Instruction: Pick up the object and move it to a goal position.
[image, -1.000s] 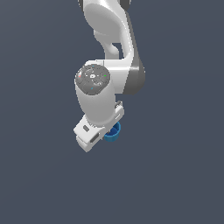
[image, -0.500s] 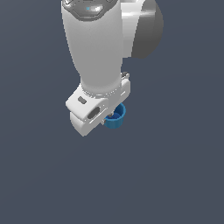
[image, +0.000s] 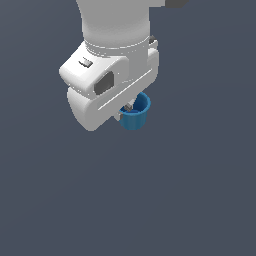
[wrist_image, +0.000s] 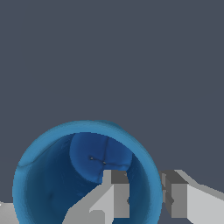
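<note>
The object is a small bright-blue cup (image: 136, 117), hanging just under my white gripper (image: 128, 107) in the exterior view, a little tilted. In the wrist view I look down into the cup's (wrist_image: 65, 175) hollow. One grey finger (wrist_image: 116, 192) is inside the cup, and the other finger (wrist_image: 175, 197) is outside its wall. My gripper (wrist_image: 144, 180) is shut on the cup's rim wall. The large hand body hides most of the fingers in the exterior view.
A plain dark grey surface (image: 190, 200) fills the background all around. No other objects or edges show in either view.
The arm has grown larger in the exterior view. The cup has moved upward in the picture with the gripper still shut on it.
</note>
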